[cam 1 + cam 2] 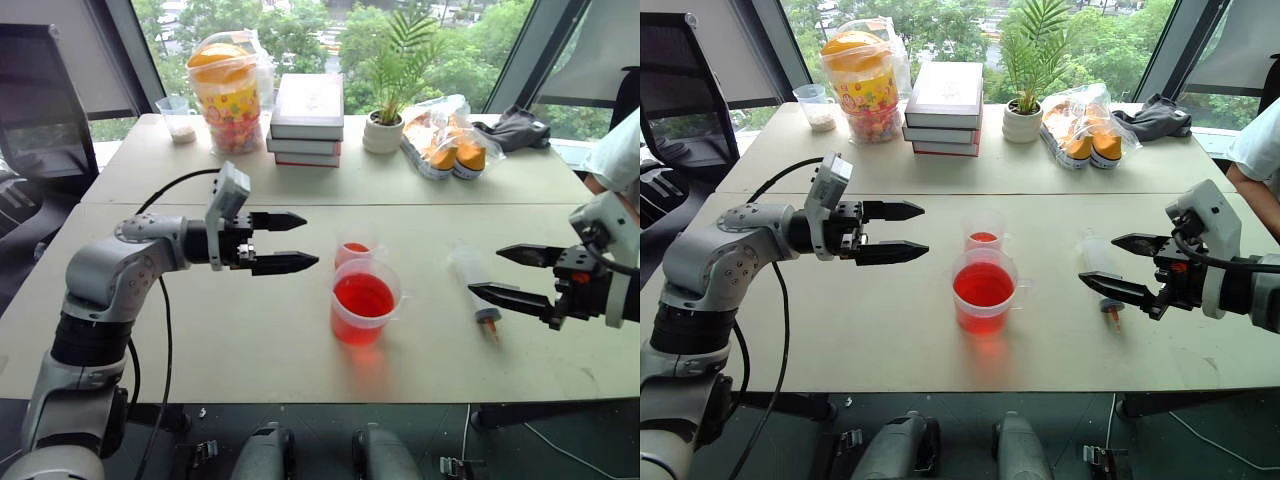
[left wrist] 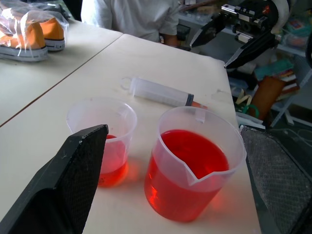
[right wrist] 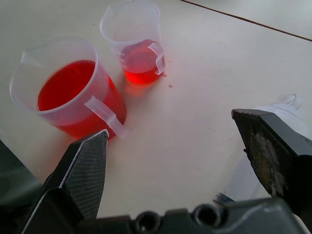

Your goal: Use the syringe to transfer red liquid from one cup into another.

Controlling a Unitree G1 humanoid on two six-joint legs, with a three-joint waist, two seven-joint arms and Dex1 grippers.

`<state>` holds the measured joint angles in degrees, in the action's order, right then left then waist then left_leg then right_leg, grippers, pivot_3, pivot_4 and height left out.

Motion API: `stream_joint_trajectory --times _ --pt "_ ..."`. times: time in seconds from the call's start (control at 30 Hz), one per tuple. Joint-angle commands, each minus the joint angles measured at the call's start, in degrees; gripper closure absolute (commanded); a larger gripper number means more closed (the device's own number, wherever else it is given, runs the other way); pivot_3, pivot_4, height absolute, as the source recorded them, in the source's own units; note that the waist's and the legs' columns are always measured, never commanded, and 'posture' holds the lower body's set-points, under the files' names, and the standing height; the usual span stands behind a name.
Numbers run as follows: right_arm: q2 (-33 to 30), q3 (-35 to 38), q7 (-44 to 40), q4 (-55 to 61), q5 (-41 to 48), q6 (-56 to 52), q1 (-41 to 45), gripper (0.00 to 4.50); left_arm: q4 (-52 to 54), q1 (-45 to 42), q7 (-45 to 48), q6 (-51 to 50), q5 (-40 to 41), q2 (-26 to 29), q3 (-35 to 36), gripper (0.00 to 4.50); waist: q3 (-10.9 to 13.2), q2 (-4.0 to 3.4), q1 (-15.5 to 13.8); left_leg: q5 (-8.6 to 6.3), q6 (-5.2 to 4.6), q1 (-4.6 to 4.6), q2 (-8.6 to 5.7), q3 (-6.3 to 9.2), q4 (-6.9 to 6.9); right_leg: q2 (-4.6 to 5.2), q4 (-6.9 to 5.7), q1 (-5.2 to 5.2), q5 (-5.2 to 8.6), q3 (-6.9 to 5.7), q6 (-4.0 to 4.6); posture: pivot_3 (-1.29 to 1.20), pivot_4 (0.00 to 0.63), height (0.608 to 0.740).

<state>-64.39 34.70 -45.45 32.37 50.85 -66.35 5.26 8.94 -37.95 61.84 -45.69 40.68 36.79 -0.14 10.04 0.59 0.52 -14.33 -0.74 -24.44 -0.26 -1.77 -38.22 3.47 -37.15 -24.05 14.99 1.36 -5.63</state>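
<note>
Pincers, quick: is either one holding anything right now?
Left pincer: open, holding nothing, beside the cups.
Right pincer: open, holding nothing, above the syringe.

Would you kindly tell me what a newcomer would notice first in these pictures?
The wide cup of red liquid stands mid-table, with the small cup just behind it. The syringe lies on the table to their right. The open left pincer and open right pincer flank them, holding nothing.

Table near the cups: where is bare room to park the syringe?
Bare tabletop lies left of the wide cup, under the left tool. The back edge is crowded: books, plant, snack jar. The syringe lies right.
</note>
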Motion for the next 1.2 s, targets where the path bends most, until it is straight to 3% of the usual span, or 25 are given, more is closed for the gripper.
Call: stream_joint_trajectory --times 0.03,0.53,0.8,1.07,1.2 --pt "-1.7 2.4 0.1 0.3 0.3 0.2 0.9 0.04 -0.1 -1.5 -1.6 1.4 0.0 -1.1 1.5 0.0 0.0 0.0 0.0 0.0 0.0 0.0 0.0 0.0 0.0 0.0 0.0 0.0 0.0 0.0 0.0 0.0 0.15 0.74" --pt "-2.4 -0.7 1.1 -1.6 -2.1 2.1 1.4 0.04 1.8 -2.0 -3.0 0.0 1.2 -2.1 1.2 0.0 0.0 0.0 0.0 0.0 0.0 0.0 0.0 0.0 0.0 -0.01 0.0 0.0 0.0 0.0 0.0 0.0 0.15 0.74" --pt "-2.8 -5.8 2.0 -4.5 -5.1 4.5 4.9 0.04 1.7 -2.2 -3.0 0.4 0.9 -2.7 0.5 0.0 0.0 0.0 0.0 0.0 0.0 0.02 0.0 0.0 0.0 -0.02 -0.01 0.0 0.0 0.01 0.0 0.0 0.15 0.74" --pt "-3.7 -23.3 8.6 -17.6 -8.7 -9.5 24.3 0.04 0.2 -2.9 -1.5 1.6 0.4 -2.7 0.4 0.0 0.0 -0.01 0.2 0.0 0.0 0.04 0.01 -0.03 -0.01 0.07 -0.04 -0.04 0.01 0.04 0.02 0.0 0.15 0.74" --pt "-0.7 -33.1 9.8 -25.5 -12.4 -14.9 33.7 0.04 -0.3 -2.5 -1.2 2.9 -0.6 -3.7 -0.4 0.0 0.0 -0.01 0.2 0.0 0.01 -0.01 0.01 -0.02 0.07 0.1 0.0 -0.11 0.01 0.05 0.04 0.0 0.15 0.74"
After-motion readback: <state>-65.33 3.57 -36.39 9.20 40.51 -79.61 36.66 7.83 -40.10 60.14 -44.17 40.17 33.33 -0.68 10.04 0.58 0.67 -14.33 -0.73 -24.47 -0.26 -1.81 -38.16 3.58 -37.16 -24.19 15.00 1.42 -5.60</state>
